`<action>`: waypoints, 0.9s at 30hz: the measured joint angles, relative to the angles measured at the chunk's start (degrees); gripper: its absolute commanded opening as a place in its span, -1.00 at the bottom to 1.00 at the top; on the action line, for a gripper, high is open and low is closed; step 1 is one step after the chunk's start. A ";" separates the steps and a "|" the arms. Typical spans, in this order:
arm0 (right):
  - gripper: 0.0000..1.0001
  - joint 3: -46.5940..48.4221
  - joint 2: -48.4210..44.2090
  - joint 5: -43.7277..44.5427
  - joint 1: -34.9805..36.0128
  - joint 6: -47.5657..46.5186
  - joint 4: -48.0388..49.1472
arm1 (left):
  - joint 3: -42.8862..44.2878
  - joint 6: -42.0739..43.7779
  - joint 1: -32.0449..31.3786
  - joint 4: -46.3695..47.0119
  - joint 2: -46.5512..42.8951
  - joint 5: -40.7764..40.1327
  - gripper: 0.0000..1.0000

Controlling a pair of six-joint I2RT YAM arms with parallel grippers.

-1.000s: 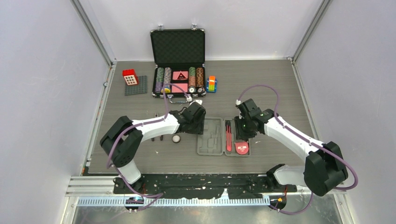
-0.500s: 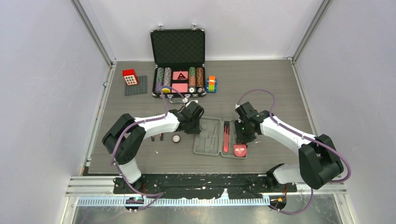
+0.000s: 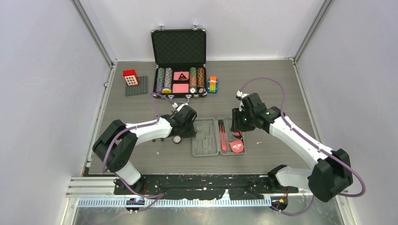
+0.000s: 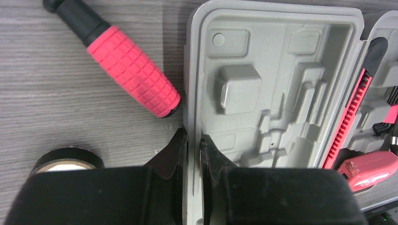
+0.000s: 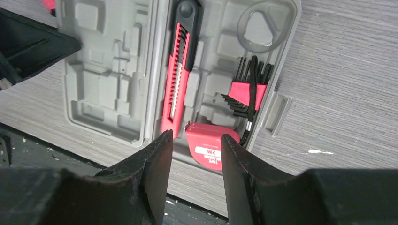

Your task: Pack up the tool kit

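Grey case [image 4: 281,70], red knife [image 5: 174,91], blackish roll [image 4: 65,154]

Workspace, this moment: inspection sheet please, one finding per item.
Surface: grey wood-grain table.
Job's things: grey tool case open; knife, hex keys inside, tape measure at its near end; screwdriver lies outside.
Clutter: poker chip case, brick toy, tape roll.
Grippers: left gripper shut on case rim; right gripper open above tape measure.
Cables: purple cables loop along arms.
Surroundings: white walls, metal frame.
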 measured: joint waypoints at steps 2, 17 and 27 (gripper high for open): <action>-0.10 -0.11 -1.46 -0.33 0.00 0.15 -0.04 | -0.50 -0.72 0.17 0.26 -0.35 0.02 -0.86; -0.19 -4.94 3.34 1.90 0.42 1.22 0.57 | -3.15 -4.24 0.42 3.26 -1.84 -0.04 -0.95; -0.45 -6.82 5.09 3.13 0.37 4.61 1.22 | -6.01 -7.85 0.42 6.16 -3.52 -0.46 -0.98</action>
